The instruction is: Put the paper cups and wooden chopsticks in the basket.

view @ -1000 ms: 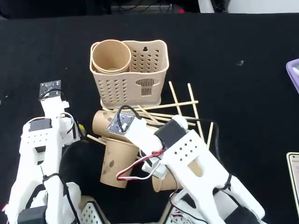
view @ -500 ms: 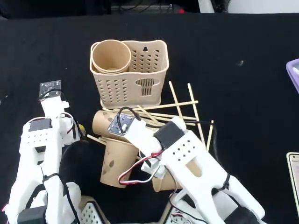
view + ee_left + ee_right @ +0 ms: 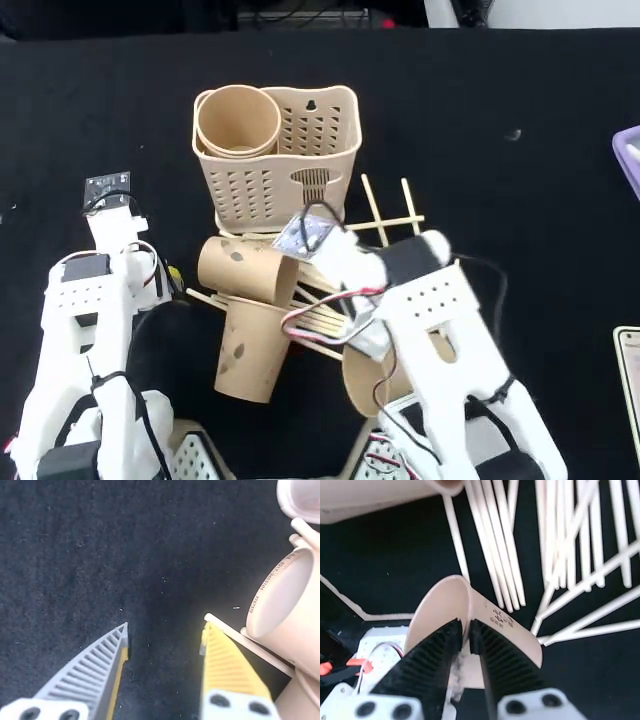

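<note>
At lower left, found the left gripper (image 3: 165, 627) spread wide, empty. Upper centre, counted nested cups (image 3: 238, 118) already in the basket (image 3: 265, 190). Below, spotted two loose cups (image 3: 245, 268), chopsticks (image 3: 378, 224) scattered, none basketed. Lower right, caught the right gripper (image 3: 465, 622) clenched on another cup (image 3: 495, 620) by its rim. Judged it under halfway.
</note>
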Controlling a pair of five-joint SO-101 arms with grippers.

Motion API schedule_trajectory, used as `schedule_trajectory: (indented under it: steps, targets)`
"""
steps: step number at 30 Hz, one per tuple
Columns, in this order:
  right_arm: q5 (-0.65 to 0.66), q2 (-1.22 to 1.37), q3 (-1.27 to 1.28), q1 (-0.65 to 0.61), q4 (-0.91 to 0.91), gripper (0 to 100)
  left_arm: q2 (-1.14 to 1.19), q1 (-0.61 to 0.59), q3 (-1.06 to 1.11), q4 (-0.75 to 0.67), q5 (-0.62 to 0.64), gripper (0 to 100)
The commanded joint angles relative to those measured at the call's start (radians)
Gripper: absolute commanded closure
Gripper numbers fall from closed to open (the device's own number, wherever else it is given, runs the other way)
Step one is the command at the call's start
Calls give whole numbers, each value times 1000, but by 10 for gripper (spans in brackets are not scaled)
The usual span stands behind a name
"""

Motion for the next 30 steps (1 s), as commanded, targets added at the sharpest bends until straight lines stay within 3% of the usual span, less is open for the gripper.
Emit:
schedule_trajectory:
  steps: [1, 11, 15, 22, 30]
  targets:
    - [46, -19, -154, 68, 80, 988, -25, -7, -18, -14, 0, 770]
    - [48, -13, -469, 250, 78, 988, -25, -13, -18, -15, 0, 770]
    - [40, -13, -369, 299, -15, 988, -25, -15, -18, -15, 0, 770]
    - [-63, -21, -65, 328, -350, 988, -25, -15, -18, -15, 0, 770]
    - [-57, -13, -58, 331, -269, 949, -25, -15, -15, -31, 0, 770]
